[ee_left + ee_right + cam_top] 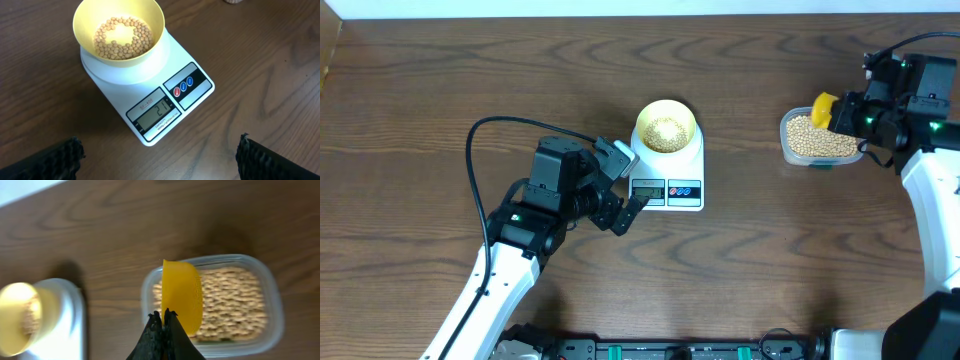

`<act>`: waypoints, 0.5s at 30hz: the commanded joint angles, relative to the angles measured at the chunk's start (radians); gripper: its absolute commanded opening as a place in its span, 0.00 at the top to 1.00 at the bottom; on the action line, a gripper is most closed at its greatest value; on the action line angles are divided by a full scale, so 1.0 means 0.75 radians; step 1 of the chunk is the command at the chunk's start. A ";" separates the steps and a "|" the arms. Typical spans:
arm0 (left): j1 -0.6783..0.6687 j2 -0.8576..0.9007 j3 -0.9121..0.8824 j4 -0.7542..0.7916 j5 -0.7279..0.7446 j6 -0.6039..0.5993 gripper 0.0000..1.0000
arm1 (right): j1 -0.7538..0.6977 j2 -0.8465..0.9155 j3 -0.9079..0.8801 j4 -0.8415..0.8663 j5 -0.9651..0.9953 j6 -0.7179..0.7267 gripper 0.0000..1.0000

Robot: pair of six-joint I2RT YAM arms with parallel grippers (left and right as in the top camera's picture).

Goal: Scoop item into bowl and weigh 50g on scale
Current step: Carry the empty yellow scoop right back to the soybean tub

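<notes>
The pale-yellow bowl (666,127) sits on the white scale (678,172) and holds a layer of tan beans (123,37). The scale's display (156,111) reads 21. My left gripper (159,152) is open and empty just to the left of the scale (165,90), above bare wood. My right gripper (164,316) is shut on a small yellow scoop (182,296), held over the clear tub of beans (235,300). In the overhead view the scoop (825,109) hangs over the tub's far edge. The bowl (20,315) shows blurred at the left of the right wrist view.
The dark wood table (440,80) runs to a pale edge at the back. The left arm's black cable (480,170) loops over the table to the left of the scale. The tub stands well to the right of the scale.
</notes>
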 commanded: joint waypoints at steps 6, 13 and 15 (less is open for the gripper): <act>0.004 0.008 -0.020 -0.004 0.013 0.027 0.00 | -0.004 0.094 0.006 -0.006 0.218 -0.141 0.99; 0.004 0.008 -0.020 -0.004 0.013 0.027 0.00 | 0.003 0.217 0.006 -0.023 0.218 -0.162 0.99; 0.004 0.008 -0.020 -0.004 0.013 0.027 0.00 | 0.010 0.253 0.006 -0.031 0.218 -0.175 0.99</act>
